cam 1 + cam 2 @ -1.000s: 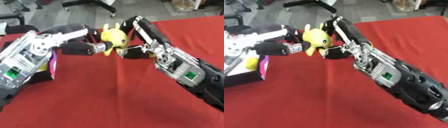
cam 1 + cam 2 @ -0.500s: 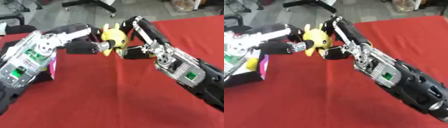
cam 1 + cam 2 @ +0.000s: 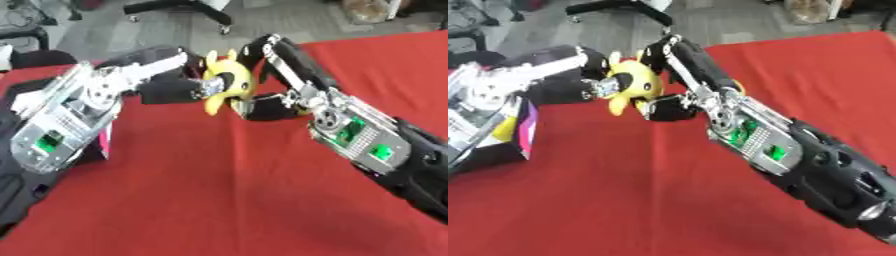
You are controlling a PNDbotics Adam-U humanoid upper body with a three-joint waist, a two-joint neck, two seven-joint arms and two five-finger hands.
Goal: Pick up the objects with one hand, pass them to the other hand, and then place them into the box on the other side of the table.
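A yellow plush toy (image 3: pixel 226 82) with dark markings hangs above the red table, held in my right hand near the far edge. My left hand (image 3: pixel 168 89) reaches in from the left, and its dark fingers are open round the toy's left side. My right hand (image 3: pixel 273 104) comes from the right, with fingers arched over the toy's top and the thumb under it. The box (image 3: pixel 525 127), dark with a magenta side, stands at the left under my left forearm, with something yellow (image 3: pixel 504 128) inside it.
The red tablecloth (image 3: pixel 219 200) stretches bare across the near half. Grey floor and the base of an office chair (image 3: pixel 184 7) lie beyond the far edge. My right forearm (image 3: pixel 798 155) crosses the right half of the table.
Only my right hand stays closed on the toy; my left hand, still open, has shifted slightly to the right. Nothing was let go.
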